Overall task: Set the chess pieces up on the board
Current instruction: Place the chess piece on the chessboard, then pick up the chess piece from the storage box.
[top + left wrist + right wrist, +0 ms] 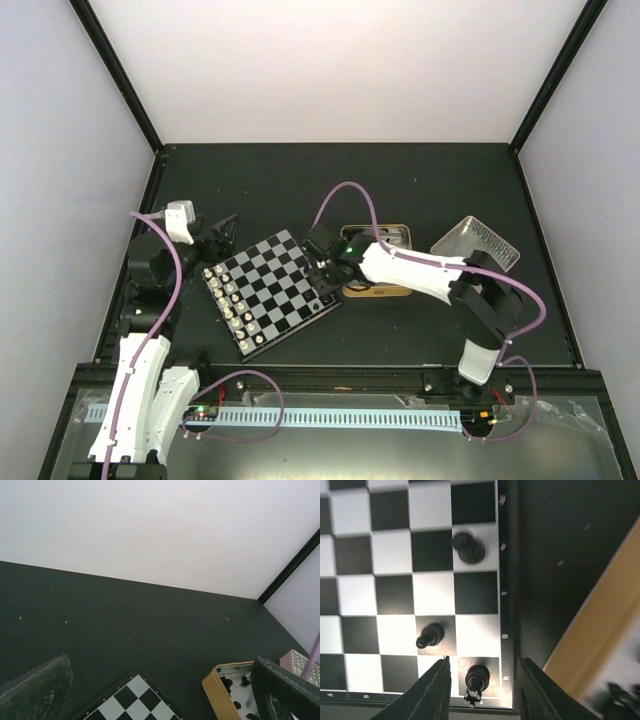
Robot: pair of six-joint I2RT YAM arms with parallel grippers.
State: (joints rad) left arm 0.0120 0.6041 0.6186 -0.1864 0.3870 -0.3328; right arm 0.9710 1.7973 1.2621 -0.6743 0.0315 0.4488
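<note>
only partly in view: board (pixel 134 701), tin (pixel 217 694)

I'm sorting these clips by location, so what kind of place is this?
Most likely an enclosed robot test cell in a lab: plain white wall panels framed by black frame posts, a dark table with a chessboard, and two arms mounted at its near edge.

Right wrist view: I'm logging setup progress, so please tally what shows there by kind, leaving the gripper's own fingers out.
Black pieces: 3
Board: 1
Tin: 1
Total: 5
The dark shapes inside the tin are too blurred to count, so they are left out.
</note>
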